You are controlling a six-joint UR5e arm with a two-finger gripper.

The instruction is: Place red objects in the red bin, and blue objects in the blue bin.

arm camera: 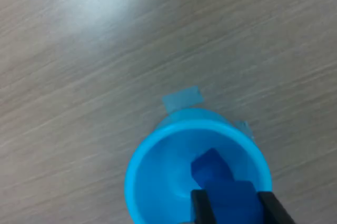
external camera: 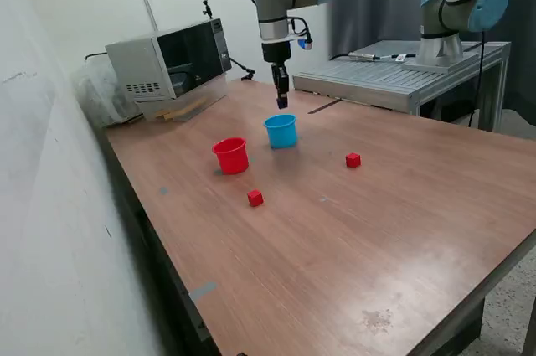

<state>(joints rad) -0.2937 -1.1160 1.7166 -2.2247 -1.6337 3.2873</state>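
Note:
In the exterior view my gripper (external camera: 282, 103) hangs just above the light-blue cup, the blue bin (external camera: 281, 131). The wrist view looks straight down into that blue bin (arm camera: 152, 182). One dark blue cube (arm camera: 209, 165) lies inside it. A second blue cube (arm camera: 231, 203) fills the gap between my fingertips (arm camera: 199, 207), and my gripper (arm camera: 234, 208) is shut on it. The red bin (external camera: 230, 156), a red cup, stands beside the blue one toward the exterior view's left. Two red cubes lie on the table, one (external camera: 255, 198) in front of the red bin and the other (external camera: 353, 160) toward the exterior view's right.
A microwave (external camera: 167, 63) sits at the table's back corner on the exterior view's left. A grey metal stand (external camera: 402, 78) carrying a second arm (external camera: 461, 4) stands behind the table. A strip of blue tape (arm camera: 181, 99) is stuck to the wood by the blue bin.

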